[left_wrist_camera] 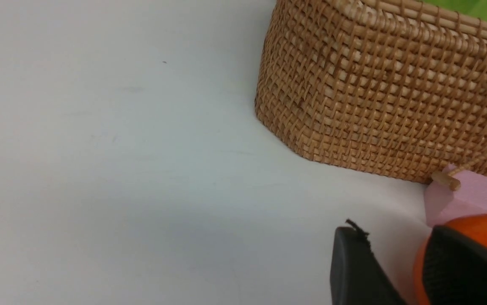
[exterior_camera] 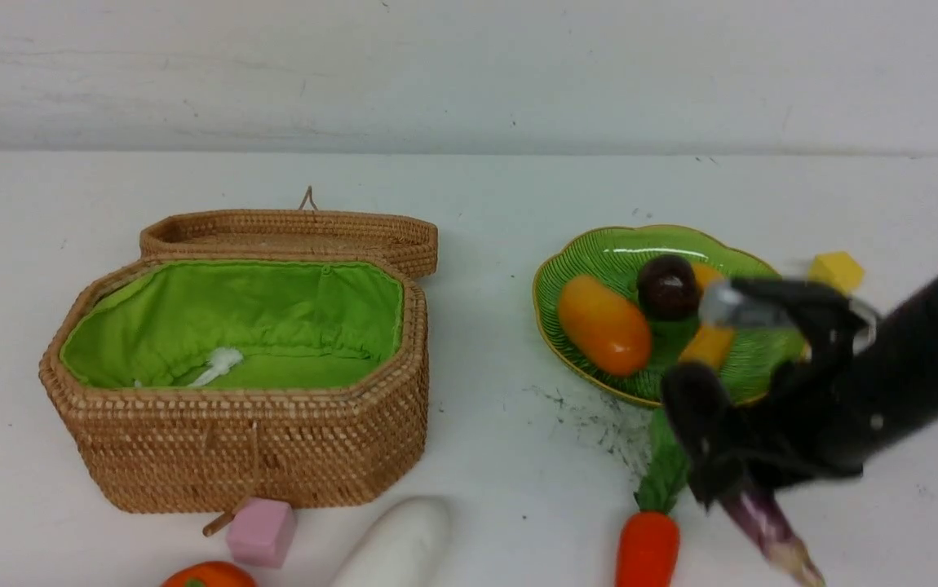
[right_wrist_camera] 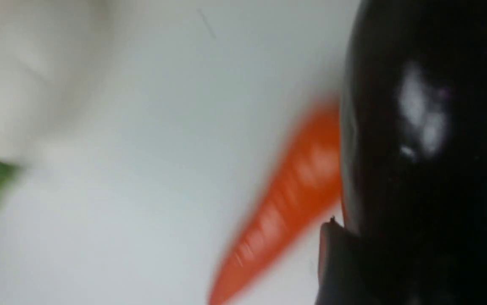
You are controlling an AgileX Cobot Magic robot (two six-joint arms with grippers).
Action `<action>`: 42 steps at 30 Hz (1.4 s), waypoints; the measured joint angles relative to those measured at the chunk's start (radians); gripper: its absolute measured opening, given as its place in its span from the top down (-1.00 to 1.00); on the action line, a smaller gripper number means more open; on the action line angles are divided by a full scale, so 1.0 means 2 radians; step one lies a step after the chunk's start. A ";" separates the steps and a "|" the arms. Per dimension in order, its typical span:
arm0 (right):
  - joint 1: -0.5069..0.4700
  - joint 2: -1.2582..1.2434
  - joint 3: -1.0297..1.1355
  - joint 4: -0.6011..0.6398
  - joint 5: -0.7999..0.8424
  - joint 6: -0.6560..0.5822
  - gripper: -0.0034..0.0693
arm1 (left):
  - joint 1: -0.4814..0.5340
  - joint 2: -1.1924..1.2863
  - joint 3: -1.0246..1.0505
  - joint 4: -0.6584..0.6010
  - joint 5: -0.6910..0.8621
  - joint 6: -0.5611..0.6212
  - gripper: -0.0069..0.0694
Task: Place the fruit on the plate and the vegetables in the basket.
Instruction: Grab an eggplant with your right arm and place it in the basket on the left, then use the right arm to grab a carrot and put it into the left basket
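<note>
Right of the basket [exterior_camera: 249, 456], the right gripper [exterior_camera: 763, 440] clamps the eggplant [exterior_camera: 763, 518], carrot [exterior_camera: 647, 550] alongside. Before the basket's near wall, pink cube [left_wrist_camera: 463, 203] and orange fruit [left_wrist_camera: 476, 228] crowd the left gripper [left_wrist_camera: 396, 245]; its grip unclear.

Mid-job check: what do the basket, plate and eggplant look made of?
Basket: woven wicker or rattan, matte tan, weave visible; green cloth lining.
Plate: probably glazed ceramic or glass, glossy green, ribbed, gold rim.
Eggplant: likely plastic, dark purple, glossy highlights.
</note>
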 joint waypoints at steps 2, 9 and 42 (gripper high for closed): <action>0.001 -0.003 -0.060 0.004 0.006 -0.019 -0.09 | 0.000 0.000 0.000 0.000 0.000 0.000 0.19; 0.064 0.088 -0.347 0.060 0.017 -0.204 -0.09 | 0.000 0.000 0.000 0.000 0.000 0.000 0.19; 0.094 0.278 -0.522 0.113 0.142 -0.204 -0.85 | 0.000 0.000 0.000 0.000 0.000 0.000 0.19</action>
